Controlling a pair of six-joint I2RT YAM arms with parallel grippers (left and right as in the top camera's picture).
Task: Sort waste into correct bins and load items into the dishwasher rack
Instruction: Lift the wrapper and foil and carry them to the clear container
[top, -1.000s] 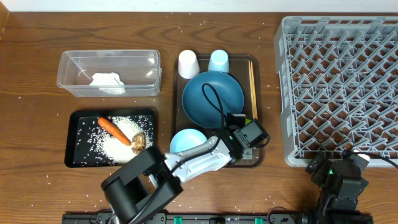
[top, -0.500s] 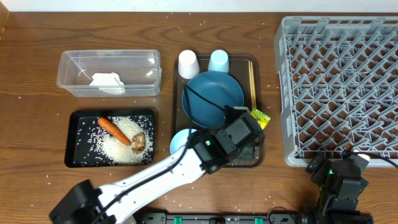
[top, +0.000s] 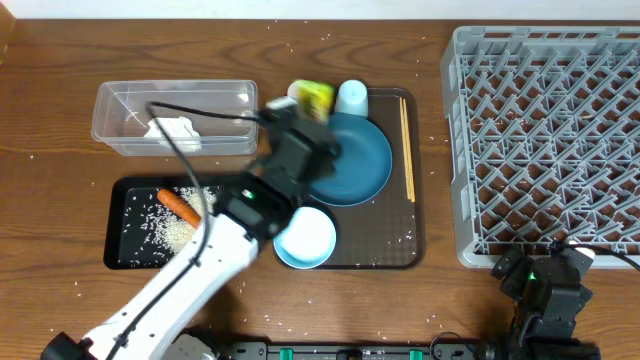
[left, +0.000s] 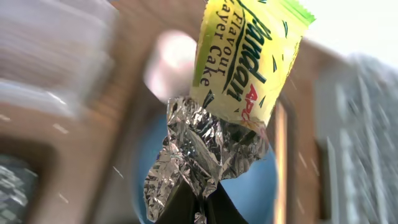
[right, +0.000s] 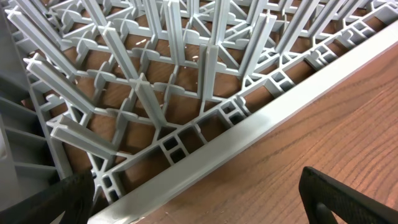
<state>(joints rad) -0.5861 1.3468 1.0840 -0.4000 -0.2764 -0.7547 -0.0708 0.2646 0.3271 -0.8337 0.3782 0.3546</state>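
Note:
My left gripper (top: 305, 116) is shut on the small green-yellow packet (top: 313, 96), gripping its crumpled silver end (left: 205, 140) in the left wrist view (left: 196, 208). It holds the packet above the far end of the brown serving tray, over the dark-blue plate (top: 360, 160), right of the clear tub (top: 120, 110). The tub holds the white napkin (top: 172, 132). The black tray (top: 125, 255) holds the carrot (top: 178, 206) and rice (top: 168, 232); my arm hides the brown lump. My right gripper (right: 199, 199) is open and empty at the grey rack's (top: 545, 130) front edge.
The brown serving tray (top: 400, 255) also carries the white bowl with pale-blue rim (top: 305, 238), the light-blue cup (top: 351, 97) and the chopsticks (top: 407, 145). The white cup is mostly hidden behind the packet. Rice grains lie scattered on the wooden table.
My left arm has swung from the tray's front right corner up and to the left, carrying the packet over the plate towards the clear tub. The right arm has not moved.

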